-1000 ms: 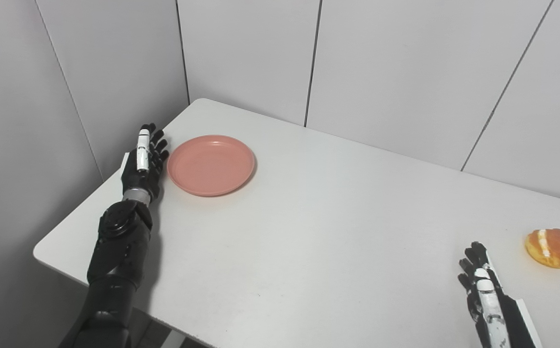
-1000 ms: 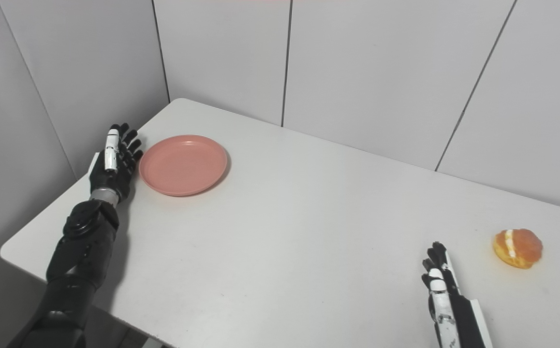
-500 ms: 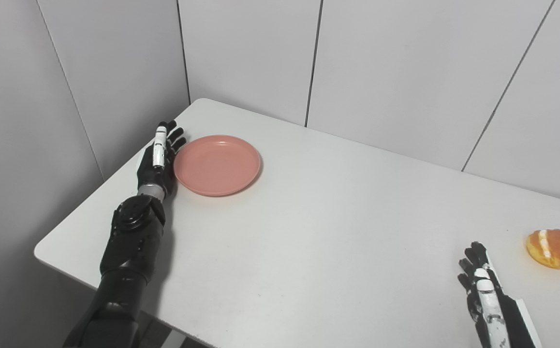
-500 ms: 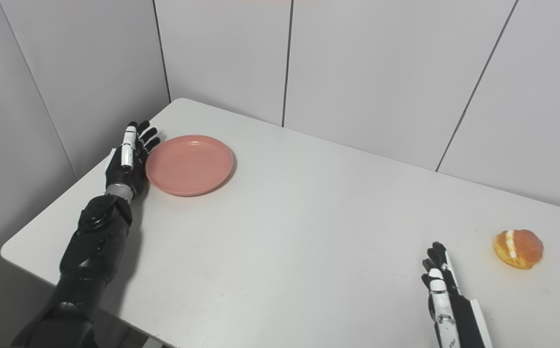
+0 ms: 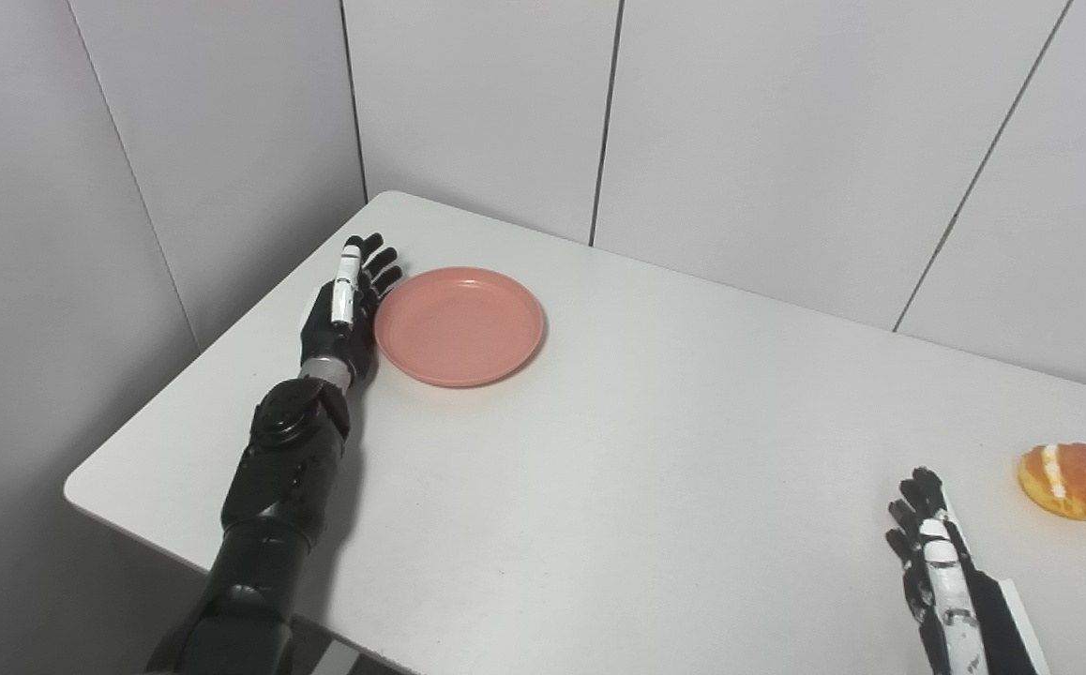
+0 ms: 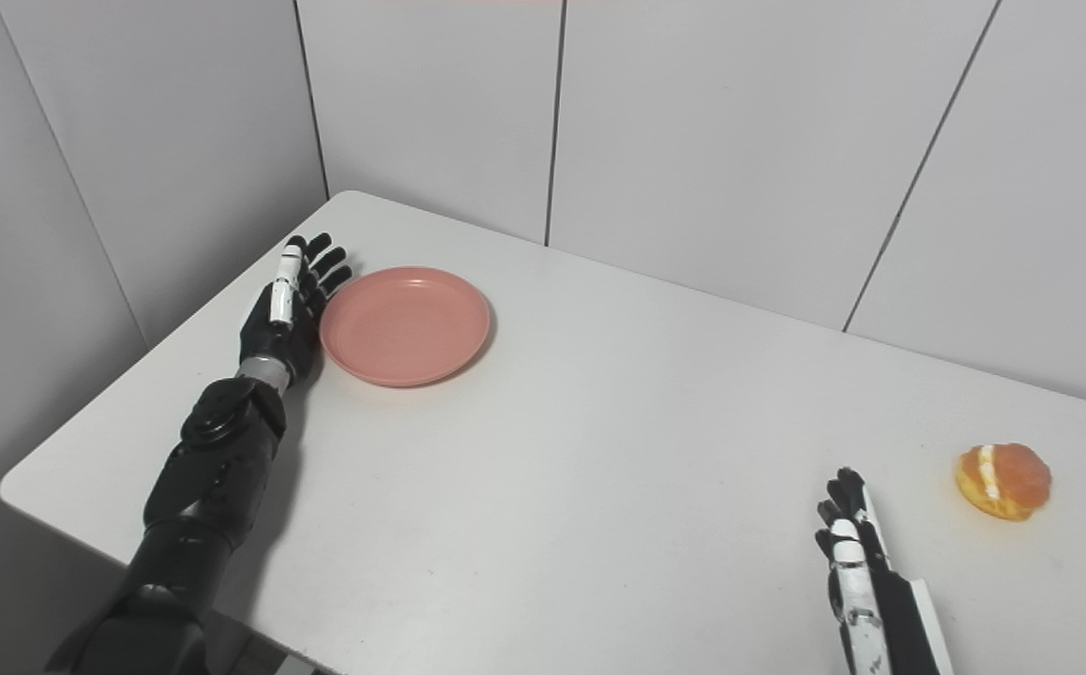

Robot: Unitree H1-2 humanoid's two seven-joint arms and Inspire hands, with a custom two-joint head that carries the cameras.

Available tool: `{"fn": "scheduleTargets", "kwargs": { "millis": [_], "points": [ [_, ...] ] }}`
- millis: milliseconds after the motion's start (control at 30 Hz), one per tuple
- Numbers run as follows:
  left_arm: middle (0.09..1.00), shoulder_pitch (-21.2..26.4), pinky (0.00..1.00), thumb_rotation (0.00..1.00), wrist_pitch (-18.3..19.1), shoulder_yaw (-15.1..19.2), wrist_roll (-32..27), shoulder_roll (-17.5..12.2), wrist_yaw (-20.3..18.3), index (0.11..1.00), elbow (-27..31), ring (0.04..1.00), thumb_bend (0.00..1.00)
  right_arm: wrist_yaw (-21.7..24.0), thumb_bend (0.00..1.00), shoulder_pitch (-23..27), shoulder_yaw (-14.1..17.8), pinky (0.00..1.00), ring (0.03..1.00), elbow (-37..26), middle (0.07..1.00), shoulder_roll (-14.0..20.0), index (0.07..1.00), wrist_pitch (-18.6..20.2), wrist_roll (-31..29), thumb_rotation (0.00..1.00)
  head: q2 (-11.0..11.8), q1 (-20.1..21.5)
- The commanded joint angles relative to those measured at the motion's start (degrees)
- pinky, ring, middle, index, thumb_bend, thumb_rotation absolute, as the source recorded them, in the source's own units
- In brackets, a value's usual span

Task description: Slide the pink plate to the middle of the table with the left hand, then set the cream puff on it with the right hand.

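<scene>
The left arm's upper part runs out of view at the bottom edge, so only the forearm and wrist show leading up to the left hand [image 5: 344,309]. That hand stands edge-on at the far left part of the white table [image 5: 656,441], fingers straight and spread a little, holding nothing. Its palm side faces the pink plate [image 5: 459,324], and the plate's left rim sits right against it; whether the palm truly presses the rim or only stands just beside it is hard to make out, since the dark fingers blend into their own shadow there. The side of the hand turned toward the table cannot be seen.

The plate lies flat and bare, just to the right of that hand, near the table's far left corner and well short of the middle. Between it and the other hand is a wide stretch of plain tabletop; nothing stands in the way across it. Grey wall panels [image 5: 759,122] close in behind and to the left.

Over at the lower right, the right hand [image 6: 851,553] is cut off by the bottom edge, only its fingers and part of its back showing. The fingers lie straight and close together over the table, clasping nothing. The cream puff [image 6: 1003,480] sits just beyond and to the right of those fingertips, apart from them, near the table's right side.
</scene>
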State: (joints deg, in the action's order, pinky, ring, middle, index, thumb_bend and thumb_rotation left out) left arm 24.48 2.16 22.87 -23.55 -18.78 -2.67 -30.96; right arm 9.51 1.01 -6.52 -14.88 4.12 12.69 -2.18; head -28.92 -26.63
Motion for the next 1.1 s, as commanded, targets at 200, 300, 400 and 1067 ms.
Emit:
{"fn": "scheduleTargets", "kwargs": {
  "millis": [200, 300, 400, 1067],
  "points": [
    [0.902, 0.88, 0.92, 1.00, 1.51, -1.74, -0.01, 0.83, -1.11, 0.874, 1.50, 0.911, 0.41, -0.27, 0.00, 1.29, -0.38, 1.00, 1.000, -0.77, 1.000, -0.45, 1.000, -2.15, 0.69, 1.00, -0.73, 1.45],
    [0.895, 0.69, 0.90, 1.00, 2.87, -2.41, 0.16, 1.43, -0.44, 0.867, 2.80, 0.903, 0.39, -0.31, 0.00, 1.30, -0.37, 1.00, 1.000, -0.65, 1.000, -0.55, 1.000, -2.03, 0.65, 1.00, -0.92, 1.88],
    [0.894, 0.34, 0.90, 1.00, 3.63, -3.30, 0.69, 2.00, -0.31, 0.867, 4.38, 0.902, 0.39, -0.54, 0.01, 1.28, -0.55, 1.00, 1.000, -0.64, 1.000, -0.58, 1.000, -1.88, 1.35, 1.00, -1.43, 3.02],
    [0.918, -2.35, 0.93, 1.00, 8.51, -9.08, 1.63, 5.51, -2.19, 0.891, 10.51, 0.916, 0.40, -1.22, 0.09, 1.48, -1.36, 1.00, 1.000, 0.60, 1.000, -0.90, 1.000, -2.71, 3.90, 1.00, -3.84, 7.15]
  ]
}}
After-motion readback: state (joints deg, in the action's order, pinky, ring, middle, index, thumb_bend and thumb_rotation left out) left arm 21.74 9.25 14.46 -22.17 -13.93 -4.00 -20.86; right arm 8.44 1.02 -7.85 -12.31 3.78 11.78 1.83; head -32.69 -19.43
